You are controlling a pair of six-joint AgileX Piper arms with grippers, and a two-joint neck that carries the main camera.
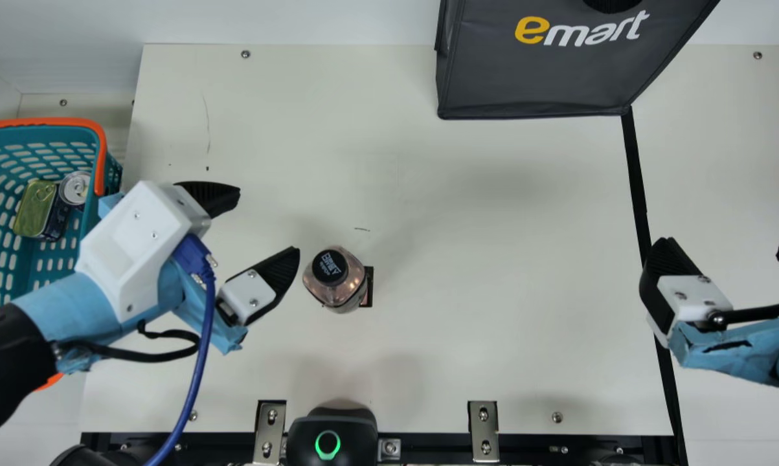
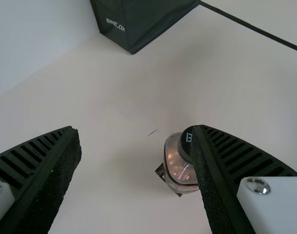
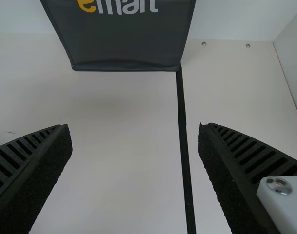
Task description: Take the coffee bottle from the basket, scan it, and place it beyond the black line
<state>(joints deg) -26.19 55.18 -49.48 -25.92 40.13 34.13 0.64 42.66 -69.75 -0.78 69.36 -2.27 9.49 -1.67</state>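
In the main view my left gripper (image 1: 266, 223) is open over the table's left part, its fingers empty. The coffee bottle (image 1: 338, 279), dark-capped, stands upright just right of its lower finger. In the left wrist view my left gripper (image 2: 136, 129) has the bottle (image 2: 180, 168) partly behind one finger. My right gripper (image 1: 732, 243) is open at the right by the black line (image 1: 636, 175). In the right wrist view my right gripper (image 3: 136, 126) holds nothing, and the line (image 3: 183, 126) runs between its fingers. The basket (image 1: 104, 169) is at the far left.
Two cans (image 1: 36, 208) lie in the basket. A dark shopping bag (image 1: 538, 77) stands at the table's back. A black scanner (image 1: 331, 430) with a green ring is at the front edge, near metal brackets (image 1: 483, 430). A small dark-edged piece (image 1: 368, 287) lies beside the bottle.
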